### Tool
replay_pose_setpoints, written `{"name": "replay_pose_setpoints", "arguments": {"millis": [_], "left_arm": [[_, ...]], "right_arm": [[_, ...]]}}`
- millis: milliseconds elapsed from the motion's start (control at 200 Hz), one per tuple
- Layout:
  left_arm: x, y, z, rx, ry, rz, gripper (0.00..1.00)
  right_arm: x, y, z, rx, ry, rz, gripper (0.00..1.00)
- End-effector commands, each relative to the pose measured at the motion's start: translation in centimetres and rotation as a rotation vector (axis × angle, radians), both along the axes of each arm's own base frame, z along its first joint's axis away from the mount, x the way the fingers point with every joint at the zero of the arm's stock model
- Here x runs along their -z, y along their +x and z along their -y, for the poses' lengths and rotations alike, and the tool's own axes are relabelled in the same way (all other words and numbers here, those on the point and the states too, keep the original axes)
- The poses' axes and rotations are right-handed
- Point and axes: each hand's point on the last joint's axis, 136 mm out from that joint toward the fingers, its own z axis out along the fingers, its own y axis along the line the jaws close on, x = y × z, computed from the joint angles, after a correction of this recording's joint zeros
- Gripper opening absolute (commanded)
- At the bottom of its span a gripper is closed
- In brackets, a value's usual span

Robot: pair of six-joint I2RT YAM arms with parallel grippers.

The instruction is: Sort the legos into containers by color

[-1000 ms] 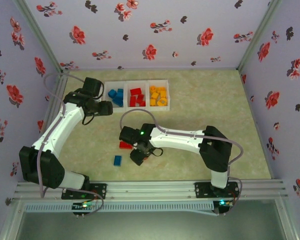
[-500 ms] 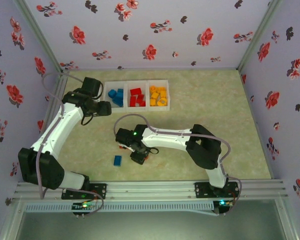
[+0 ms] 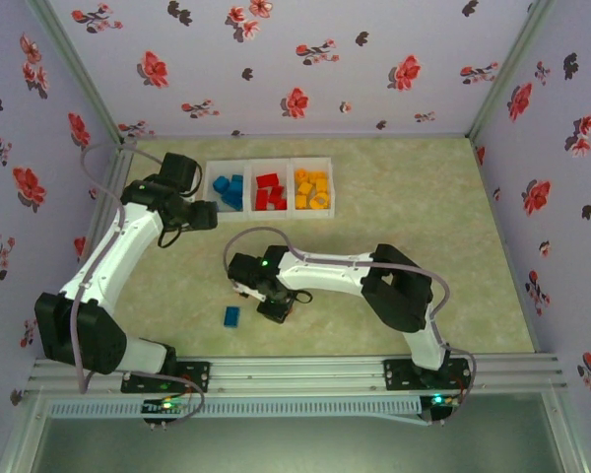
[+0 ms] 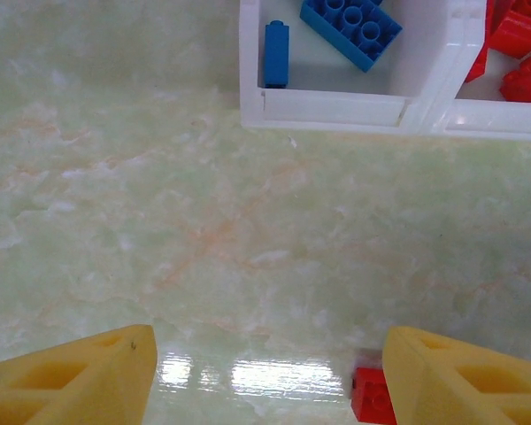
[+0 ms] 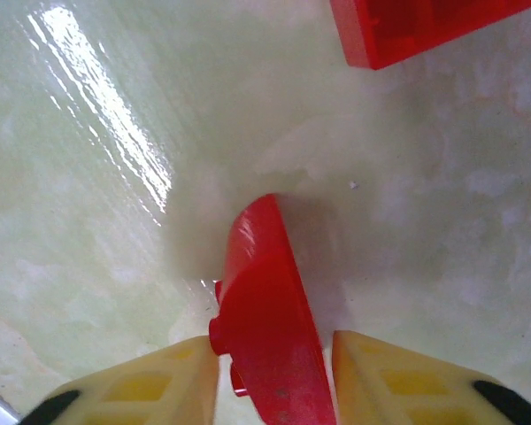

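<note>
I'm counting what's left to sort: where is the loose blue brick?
In the top view the blue brick lies on the table just left of the right gripper, well in front of the bins.

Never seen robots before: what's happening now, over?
Left gripper open, empty, near the bins. Right gripper clamped on red brick, on the table. Second red brick beside, not touching.

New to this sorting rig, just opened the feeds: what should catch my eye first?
Three joined white bins sit at the far side of the table, already holding bricks sorted blue, red and yellow-orange. Nearer the arms, the right gripper grips a red brick, with another red brick just beyond it and a lone blue brick to its left.
</note>
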Motion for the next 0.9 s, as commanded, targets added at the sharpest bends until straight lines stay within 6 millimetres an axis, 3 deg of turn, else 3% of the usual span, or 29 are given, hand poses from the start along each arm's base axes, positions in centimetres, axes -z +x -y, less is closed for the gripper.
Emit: {"name": "replay_pose_setpoints", "arguments": {"millis": [0, 115, 270, 575, 795, 895], "left_arm": [[-1.6, 0.0, -0.8, -0.026, 0.008, 0.032, 0.69], [-1.4, -0.1, -0.9, -0.028, 0.012, 0.028, 0.69], [-1.5, -0.4, -1.0, -0.031, 0.012, 0.028, 0.69], [-2.0, -1.2, -1.2, -0.039, 0.005, 0.04, 0.69], [-1.5, -2.1, -1.5, -0.056, -0.004, 0.034, 0.69], [-1.7, -2.5, -1.5, -0.058, -0.008, 0.039, 0.69]], "right_arm": [[0.6, 0.6, 0.1, 0.007, -0.006, -0.007, 0.32], [1.0, 1.7, 0.7, 0.053, 0.003, -0.014, 0.25], [-0.6, 3.9, 0.9, 0.125, 0.072, 0.01, 0.2], [-7.7, 11.4, 0.2, 0.318, 0.245, 0.137, 0.18], [-13.0, 18.2, -1.2, 0.458, 0.393, 0.266, 0.18], [-14.5, 21.3, -1.9, 0.521, 0.439, 0.315, 0.18]]}}
